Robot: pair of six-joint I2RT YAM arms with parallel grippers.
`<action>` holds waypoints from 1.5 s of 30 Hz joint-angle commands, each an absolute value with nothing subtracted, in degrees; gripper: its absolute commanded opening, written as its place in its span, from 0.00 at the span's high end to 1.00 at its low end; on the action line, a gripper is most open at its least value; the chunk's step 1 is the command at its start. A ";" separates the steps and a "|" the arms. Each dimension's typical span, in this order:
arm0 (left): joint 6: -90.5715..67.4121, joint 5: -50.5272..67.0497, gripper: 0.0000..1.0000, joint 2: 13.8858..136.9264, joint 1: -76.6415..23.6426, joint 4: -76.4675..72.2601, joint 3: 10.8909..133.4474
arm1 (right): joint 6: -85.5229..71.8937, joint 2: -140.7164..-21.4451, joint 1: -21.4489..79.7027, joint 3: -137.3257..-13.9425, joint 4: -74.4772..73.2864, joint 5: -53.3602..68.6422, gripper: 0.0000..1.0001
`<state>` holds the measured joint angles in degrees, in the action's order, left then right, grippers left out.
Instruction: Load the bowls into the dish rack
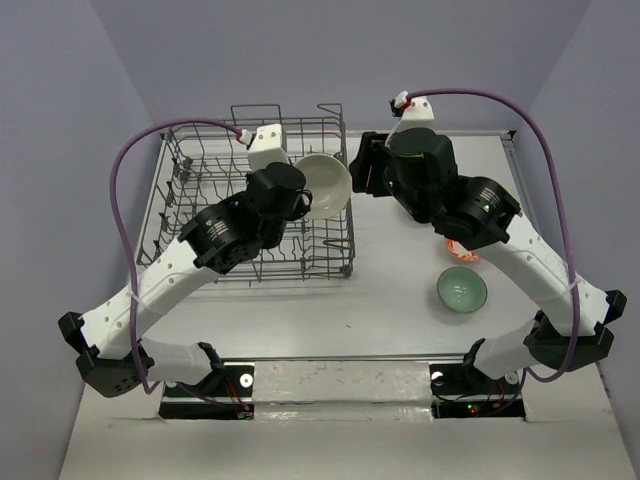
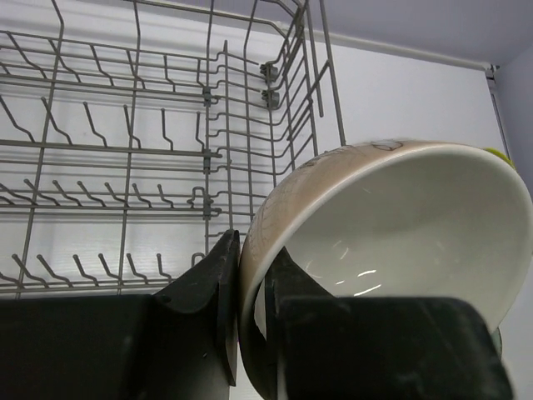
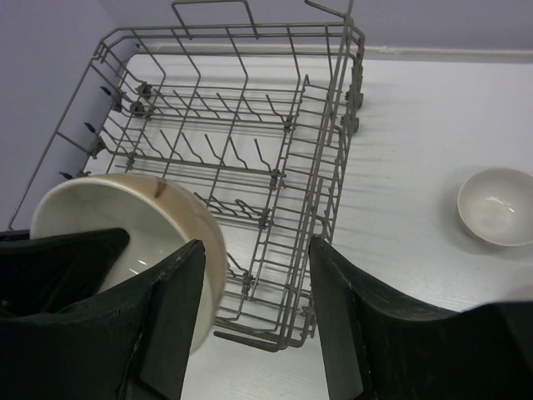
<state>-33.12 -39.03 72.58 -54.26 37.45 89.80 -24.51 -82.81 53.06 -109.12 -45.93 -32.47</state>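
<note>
My left gripper (image 1: 300, 200) is shut on the rim of a cream-white bowl (image 1: 322, 185) and holds it tilted above the right side of the grey wire dish rack (image 1: 200, 190). In the left wrist view the fingers (image 2: 225, 275) pinch the bowl's wall (image 2: 400, 225), with the rack's tines (image 2: 125, 150) behind. My right gripper (image 3: 254, 246) is open and empty, above the rack's right edge (image 3: 333, 167); in the top view it (image 1: 358, 165) is just right of the held bowl (image 3: 125, 225). A second cream bowl (image 3: 497, 206) sits on the table.
A pale celadon green bowl (image 1: 461, 290) sits on the table at the right. An orange-red patterned bowl (image 1: 460, 252) peeks out from under my right arm. A yellow-green sliver (image 2: 500, 154) shows behind the held bowl. No bowl stands among the rack's tines.
</note>
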 commanded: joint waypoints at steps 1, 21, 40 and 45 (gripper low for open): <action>-31.65 -39.74 1.00 67.33 -47.76 27.88 89.12 | -23.55 -78.06 53.09 -110.48 -46.84 -39.37 0.41; -0.36 -64.33 1.00 90.50 -15.83 15.30 106.52 | -25.84 -67.94 53.09 -90.89 -51.33 -40.08 0.38; 35.47 -66.97 1.00 107.31 -8.26 -23.35 99.94 | -23.73 -59.95 53.09 -78.59 -42.37 -37.35 0.36; 37.18 -67.41 1.00 108.63 -7.47 -25.66 96.43 | -23.20 -60.29 53.09 -75.51 -40.00 -36.91 0.35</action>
<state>32.05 -64.18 109.43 -8.23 -13.63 97.84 -24.14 -60.42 53.12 -77.25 -45.08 -36.99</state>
